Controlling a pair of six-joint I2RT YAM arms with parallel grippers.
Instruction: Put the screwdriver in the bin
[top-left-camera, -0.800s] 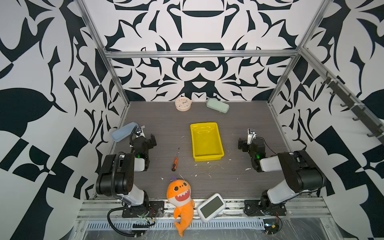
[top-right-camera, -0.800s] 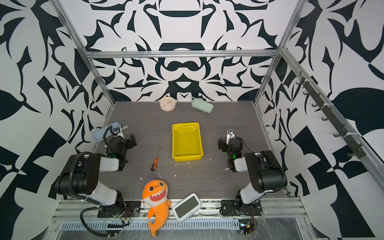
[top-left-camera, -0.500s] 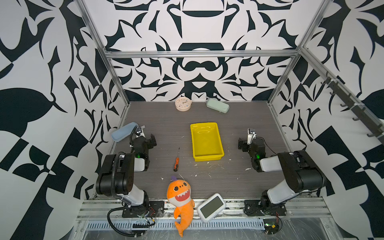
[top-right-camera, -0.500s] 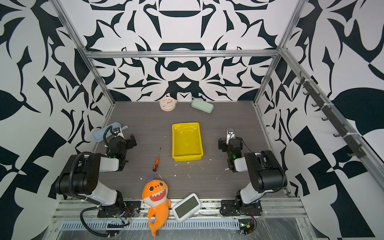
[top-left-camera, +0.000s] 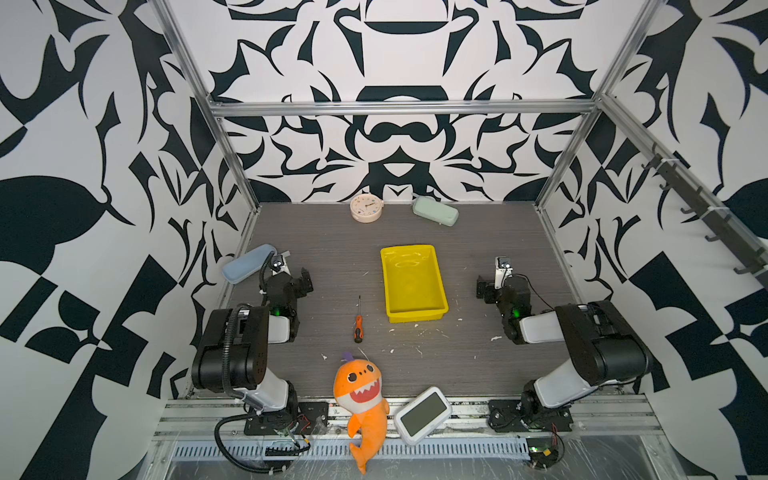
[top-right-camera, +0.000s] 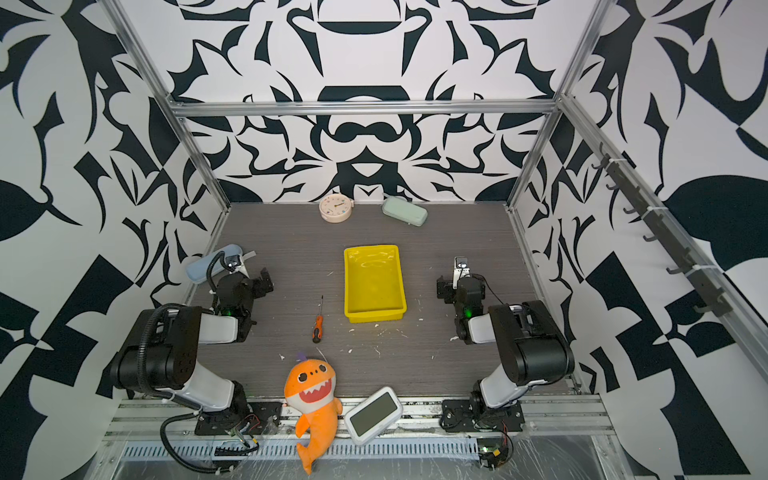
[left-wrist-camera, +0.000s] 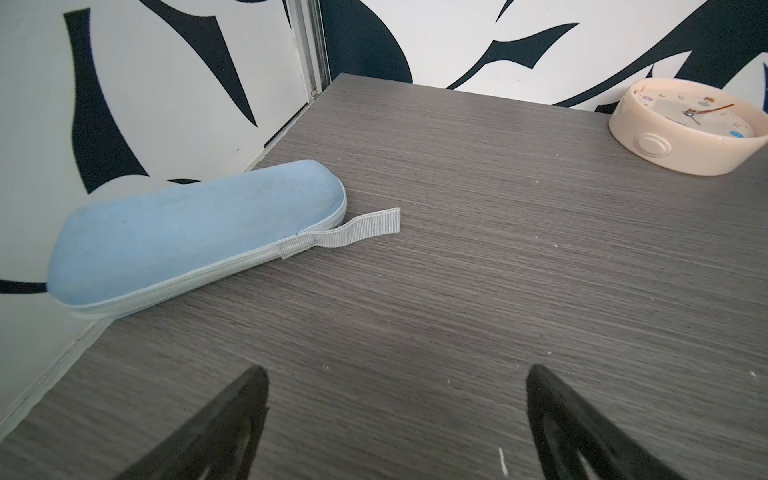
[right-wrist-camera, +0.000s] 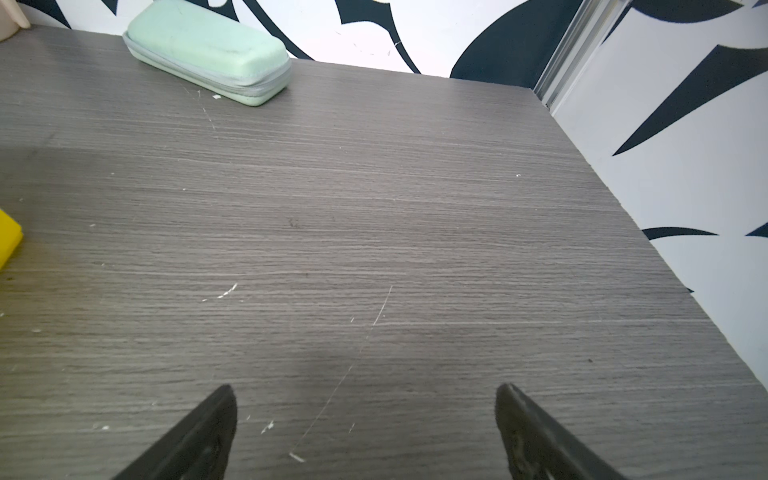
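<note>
The screwdriver (top-left-camera: 358, 324) (top-right-camera: 318, 325), orange-and-black handled with a thin dark shaft, lies flat on the grey table, left of the bin's near corner, shaft pointing away. The yellow bin (top-left-camera: 413, 282) (top-right-camera: 374, 282) stands mid-table with nothing in it; one corner (right-wrist-camera: 8, 239) shows in the right wrist view. My left gripper (top-left-camera: 296, 277) (top-right-camera: 257, 283) (left-wrist-camera: 397, 382) hovers low at the left, behind and left of the screwdriver, open and holding nothing. My right gripper (top-left-camera: 491, 286) (top-right-camera: 451, 286) (right-wrist-camera: 365, 395) is open and holding nothing, to the right of the bin.
A blue case (top-left-camera: 248, 263) (left-wrist-camera: 195, 237) lies against the left wall beside the left gripper. A round clock (top-left-camera: 366, 208) (left-wrist-camera: 685, 124) and a green case (top-left-camera: 435, 210) (right-wrist-camera: 208, 50) sit by the back wall. An orange shark plush (top-left-camera: 359, 395) and a white screen device (top-left-camera: 422, 414) rest at the front edge. White scraps dot the table.
</note>
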